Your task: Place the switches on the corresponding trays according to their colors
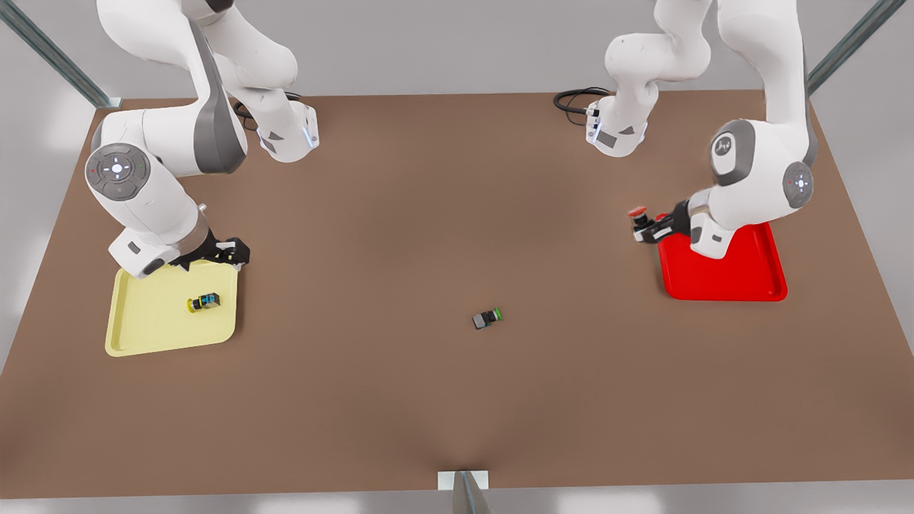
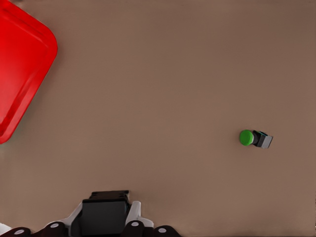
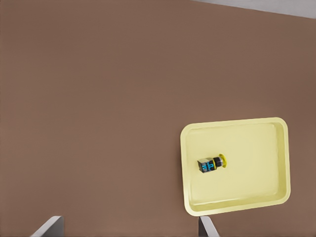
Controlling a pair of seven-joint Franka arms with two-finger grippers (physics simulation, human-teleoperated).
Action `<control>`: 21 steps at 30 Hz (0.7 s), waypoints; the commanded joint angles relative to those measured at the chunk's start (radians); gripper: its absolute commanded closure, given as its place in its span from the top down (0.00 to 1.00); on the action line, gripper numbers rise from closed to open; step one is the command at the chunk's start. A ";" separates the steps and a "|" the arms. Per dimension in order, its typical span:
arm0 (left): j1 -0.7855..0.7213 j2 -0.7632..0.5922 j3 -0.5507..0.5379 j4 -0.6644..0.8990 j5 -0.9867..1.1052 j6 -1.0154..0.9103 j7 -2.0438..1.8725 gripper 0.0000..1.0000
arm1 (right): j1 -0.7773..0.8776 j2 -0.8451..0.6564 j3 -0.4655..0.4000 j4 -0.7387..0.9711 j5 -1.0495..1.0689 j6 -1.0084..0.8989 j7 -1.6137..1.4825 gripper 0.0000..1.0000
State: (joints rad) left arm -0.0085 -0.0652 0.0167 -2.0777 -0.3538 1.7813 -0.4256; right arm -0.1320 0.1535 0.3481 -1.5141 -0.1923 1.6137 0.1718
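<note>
Now the left gripper [image 1: 640, 231] is gripping the red switch [image 1: 637, 213] beside the red tray [image 1: 714, 285], centre right; next it needs shifting over the tray. The right gripper [image 1: 234, 255] is waiting open-jawed, centre left.

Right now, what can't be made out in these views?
Red switch: front view, the left tool gripping it hides its body.
Red tray: front view, the left arm covers its far side; the left wrist view's edge crops it.
Yellow tray: front view, the open right tool overlaps its far rim.
Yellow switch: markings too small to read.
</note>
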 commanded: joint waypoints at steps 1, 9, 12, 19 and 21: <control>-0.012 -0.001 0.003 -0.001 0.252 -0.011 0.014 0.42 | 0.000 0.000 0.000 0.000 -0.001 0.000 0.000 1.00; 0.315 0.108 0.000 -0.004 0.596 0.081 0.522 0.42 | 0.000 0.000 0.000 0.000 0.001 0.000 0.000 1.00; 0.337 0.168 0.000 -0.009 0.612 0.109 0.562 0.43 | 0.000 0.000 0.000 0.000 -0.001 0.000 -0.002 1.00; 0.324 0.219 -0.027 -0.016 0.610 0.112 0.562 1.00 | 0.002 0.000 0.000 -0.002 0.001 0.000 -0.002 1.00; 0.326 0.208 -0.104 0.056 0.567 0.090 0.551 1.00 | 0.002 0.000 0.000 0.000 0.001 0.000 -0.002 1.00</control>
State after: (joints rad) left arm 0.3301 0.1399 -0.1448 -1.9400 -0.1074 1.7845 0.1099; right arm -0.1304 0.1535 0.3480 -1.5146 -0.1923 1.6137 0.1703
